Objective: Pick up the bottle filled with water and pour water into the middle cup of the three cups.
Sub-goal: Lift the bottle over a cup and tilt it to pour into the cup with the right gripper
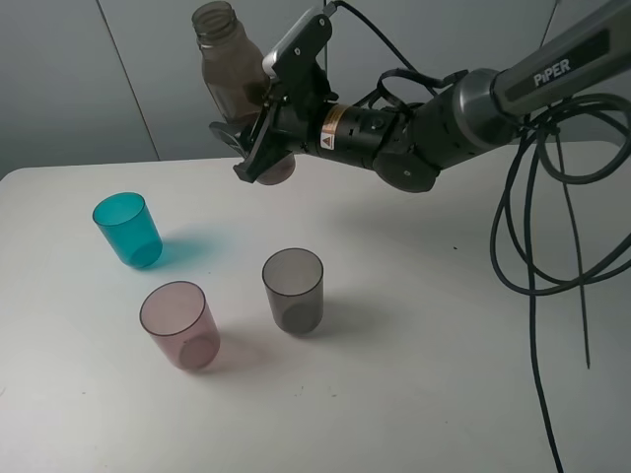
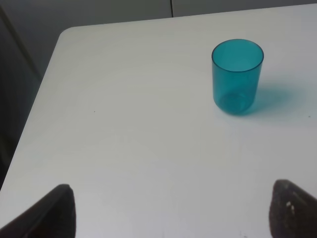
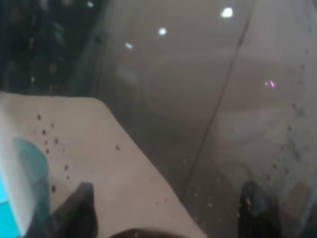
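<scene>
The smoky-brown bottle (image 1: 229,74) hangs high above the back of the table, nearly upright with its open neck up, and my right gripper (image 1: 258,150) is shut on its lower half. In the right wrist view the bottle (image 3: 208,99) fills the picture between the dark fingertips (image 3: 74,208). On the table stand the three cups: a teal cup (image 1: 128,229) at the left, the pink middle cup (image 1: 180,324) in front, a smoky grey cup (image 1: 294,289) to its right. The left gripper (image 2: 168,208) stands open over bare table, short of the teal cup (image 2: 237,77).
The white table (image 1: 444,345) spreads wide to the right of the cups. Black cables (image 1: 552,227) hang from the right arm at the right side. The left wrist view shows the table's far corner and edge (image 2: 64,34).
</scene>
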You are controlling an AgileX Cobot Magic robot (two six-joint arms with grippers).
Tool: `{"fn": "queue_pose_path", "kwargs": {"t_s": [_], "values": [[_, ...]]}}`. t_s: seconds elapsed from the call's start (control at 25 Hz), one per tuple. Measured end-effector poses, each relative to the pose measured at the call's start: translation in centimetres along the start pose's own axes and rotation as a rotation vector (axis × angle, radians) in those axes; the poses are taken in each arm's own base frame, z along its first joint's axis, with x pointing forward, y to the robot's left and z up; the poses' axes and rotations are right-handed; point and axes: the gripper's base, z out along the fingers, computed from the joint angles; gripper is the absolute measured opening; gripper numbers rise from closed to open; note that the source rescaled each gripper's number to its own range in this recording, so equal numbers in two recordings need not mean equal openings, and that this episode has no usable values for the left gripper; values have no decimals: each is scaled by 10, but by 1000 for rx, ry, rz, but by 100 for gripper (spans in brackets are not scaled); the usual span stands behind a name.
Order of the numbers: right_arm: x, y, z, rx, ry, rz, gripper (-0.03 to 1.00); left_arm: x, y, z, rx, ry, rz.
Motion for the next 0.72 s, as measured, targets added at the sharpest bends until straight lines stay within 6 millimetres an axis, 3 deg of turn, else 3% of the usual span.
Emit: {"fn": "queue_pose_path", "kwargs": {"t_s": [0.24, 0.72], "values": [[16, 11, 17, -108, 13, -96, 0, 0, 0, 0, 0, 0, 0], [16, 23, 17, -254, 9, -328, 0, 0, 0, 0, 0, 0, 0]]}}
